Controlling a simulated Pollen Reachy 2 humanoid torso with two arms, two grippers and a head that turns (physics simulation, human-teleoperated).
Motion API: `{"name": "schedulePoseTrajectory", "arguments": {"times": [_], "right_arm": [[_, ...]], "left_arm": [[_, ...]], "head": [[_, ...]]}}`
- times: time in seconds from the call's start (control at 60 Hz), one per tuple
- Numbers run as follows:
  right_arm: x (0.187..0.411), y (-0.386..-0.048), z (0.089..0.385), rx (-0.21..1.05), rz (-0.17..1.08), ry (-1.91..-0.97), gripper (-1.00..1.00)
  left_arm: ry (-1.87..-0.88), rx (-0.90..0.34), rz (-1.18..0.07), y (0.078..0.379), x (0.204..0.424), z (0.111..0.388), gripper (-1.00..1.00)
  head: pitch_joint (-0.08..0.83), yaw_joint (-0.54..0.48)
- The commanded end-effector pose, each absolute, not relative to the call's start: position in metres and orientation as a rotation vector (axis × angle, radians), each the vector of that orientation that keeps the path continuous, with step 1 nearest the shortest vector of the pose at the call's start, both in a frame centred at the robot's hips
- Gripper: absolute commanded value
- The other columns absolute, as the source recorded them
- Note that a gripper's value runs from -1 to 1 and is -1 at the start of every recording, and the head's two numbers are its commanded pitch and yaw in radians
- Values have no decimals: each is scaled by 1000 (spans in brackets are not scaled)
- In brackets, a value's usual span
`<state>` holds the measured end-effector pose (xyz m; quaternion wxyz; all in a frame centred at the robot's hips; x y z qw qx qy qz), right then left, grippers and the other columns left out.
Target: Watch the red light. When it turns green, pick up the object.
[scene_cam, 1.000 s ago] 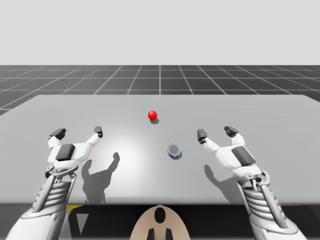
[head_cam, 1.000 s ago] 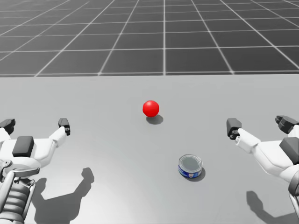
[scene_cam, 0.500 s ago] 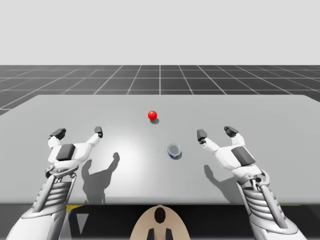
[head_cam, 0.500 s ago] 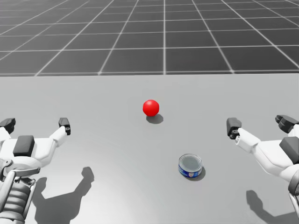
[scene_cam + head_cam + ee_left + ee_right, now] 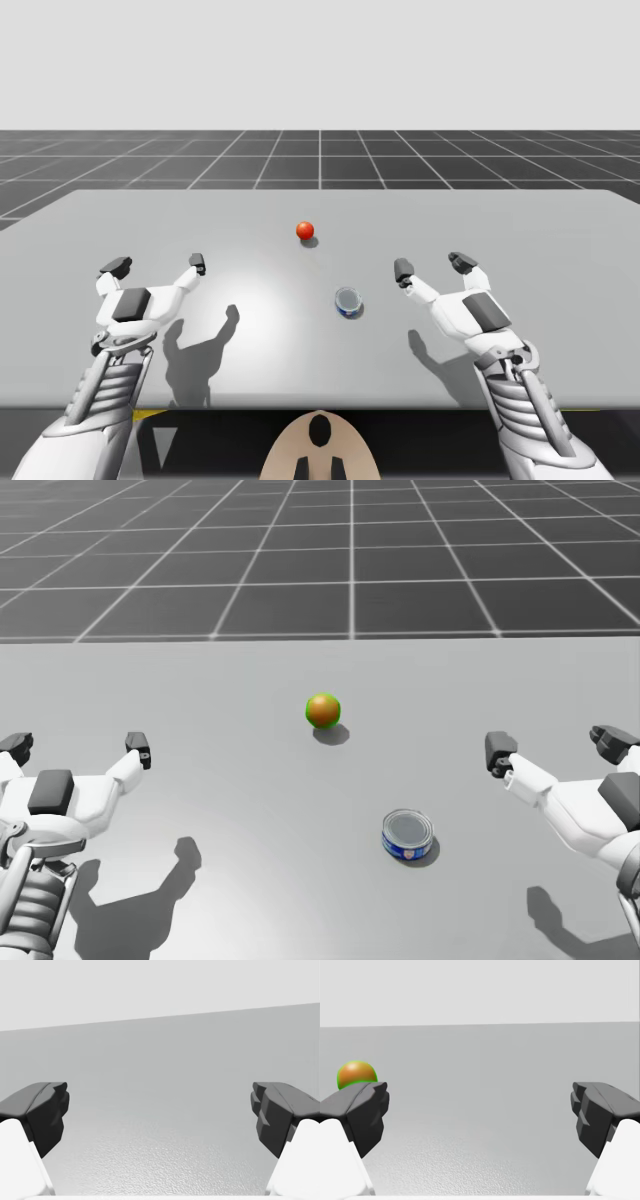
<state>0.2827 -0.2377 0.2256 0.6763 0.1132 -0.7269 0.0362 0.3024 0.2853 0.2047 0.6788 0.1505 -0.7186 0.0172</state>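
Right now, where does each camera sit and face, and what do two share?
High view: above the table, looking down; left gripper, right gripper, my head.
Head view: my head, facing light and can; both grippers.
Left wrist view: left hand, over table; own fingers.
Right wrist view: right hand, toward light; own fingers.
High and head share light, can.

Counter (image 5: 560, 230): a flat, matte, light grey slab with a straight far edge, spanning nearly the full width of the high view. Its surface shows a fine grain in the wrist views and a brighter patch (image 5: 262, 285) left of centre. Floor (image 5: 320, 155): dark grey, ruled with a pale square grid, extending beyond the counter to a level horizon. Backdrop (image 5: 320, 60): uniform pale grey above the horizon.
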Motion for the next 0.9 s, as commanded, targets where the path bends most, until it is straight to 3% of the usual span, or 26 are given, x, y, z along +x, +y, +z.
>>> {"name": "schedulePoseTrajectory", "arguments": {"times": [0.017,0.317,0.65,0.9], "right_arm": [[282,-236,225,259,75,-1633,-1000],[283,-236,224,257,71,-1632,-1000],[285,-233,221,243,80,-1629,-1000],[285,-230,221,233,77,-1624,-1000]], "left_arm": [[-1612,342,34,285,302,205,-1000],[-1607,352,28,285,303,203,-1000],[-1605,355,22,284,304,203,-1000],[-1603,356,23,283,304,203,-1000]], "head": [[471,69],[564,40],[685,-88],[702,-103]]}}
